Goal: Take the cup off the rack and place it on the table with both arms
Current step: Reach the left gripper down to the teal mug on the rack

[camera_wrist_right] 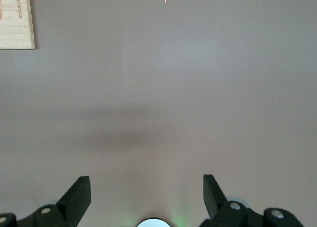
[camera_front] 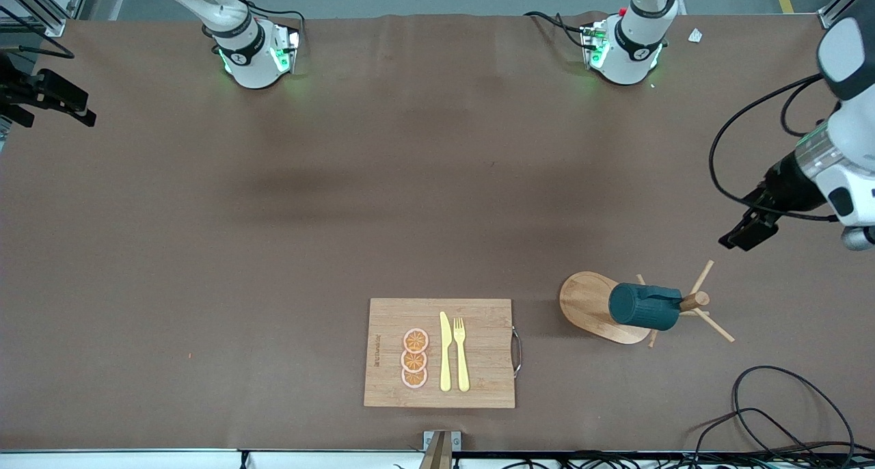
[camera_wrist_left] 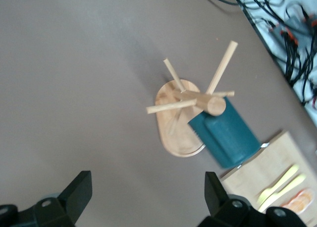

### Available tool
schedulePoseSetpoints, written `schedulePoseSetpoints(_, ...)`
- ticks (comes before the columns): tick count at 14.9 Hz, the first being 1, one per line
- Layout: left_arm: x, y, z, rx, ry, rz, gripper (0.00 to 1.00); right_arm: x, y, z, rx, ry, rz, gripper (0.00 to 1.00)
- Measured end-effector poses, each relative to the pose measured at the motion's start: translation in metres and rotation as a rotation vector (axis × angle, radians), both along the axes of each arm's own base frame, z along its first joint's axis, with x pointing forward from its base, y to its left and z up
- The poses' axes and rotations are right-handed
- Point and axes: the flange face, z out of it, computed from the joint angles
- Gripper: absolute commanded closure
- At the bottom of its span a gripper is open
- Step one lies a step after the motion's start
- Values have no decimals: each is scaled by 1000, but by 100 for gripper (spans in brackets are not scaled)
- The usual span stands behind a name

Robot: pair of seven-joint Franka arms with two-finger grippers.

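The bamboo cutting board [camera_front: 439, 353] lies nearest, carrying a yellow plastic knife [camera_front: 445, 351], a fork [camera_front: 461, 353] and orange slices [camera_front: 414, 358] — clear of the work. Just farther, toward the left arm's end, the dark teal ribbed cup [camera_front: 644, 306] hangs on the light wooden mug rack [camera_front: 593, 306]. A careless pull could catch a peg and topple it. The left gripper [camera_front: 747, 231] hovers over the brown matte table [camera_front: 273, 216] — wide open, empty; the right gripper [camera_wrist_right: 146, 193] waits, open too.

A high camera faces me across the table [camera_front: 205, 250], taking in all of it. My left wrist camera looks down on the rack [camera_wrist_left: 184, 119] and the cutting board's [camera_wrist_left: 267, 172] corner; my right sees bare table and that board's [camera_wrist_right: 16, 19] edge.
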Motion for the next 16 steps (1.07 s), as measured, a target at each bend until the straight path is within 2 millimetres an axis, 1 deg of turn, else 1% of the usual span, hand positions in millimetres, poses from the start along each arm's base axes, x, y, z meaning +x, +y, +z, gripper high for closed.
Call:
schedulePoseSetpoints(2,14,-11,-31,-39,-4,129,0,0,-3,0,0,1,-5,0)
schedulePoseSetpoints(4,27,-30,-60,-75,-7,259,0,0,-6,-1,0,3,-13,0)
schedulePoseSetpoints(6,36,-47,-77,-110,-23,378,0,-1,-8,-2,0,4,-16,0)
schedulePoseSetpoints(8,42,-55,-88,-134,-33,448,0,-1,-8,-2,0,4,-17,0)
schedulePoseSetpoints(11,47,-56,-102,-165,-17,491,0,-1,-8,-2,0,5,-17,0)
schedulePoseSetpoints(13,50,-56,-105,-222,-3,526,0,-1,-8,-2,0,5,-17,0)
schedulePoseSetpoints(16,51,-58,-111,-236,4,531,0,-1,-8,-2,0,5,-17,0)
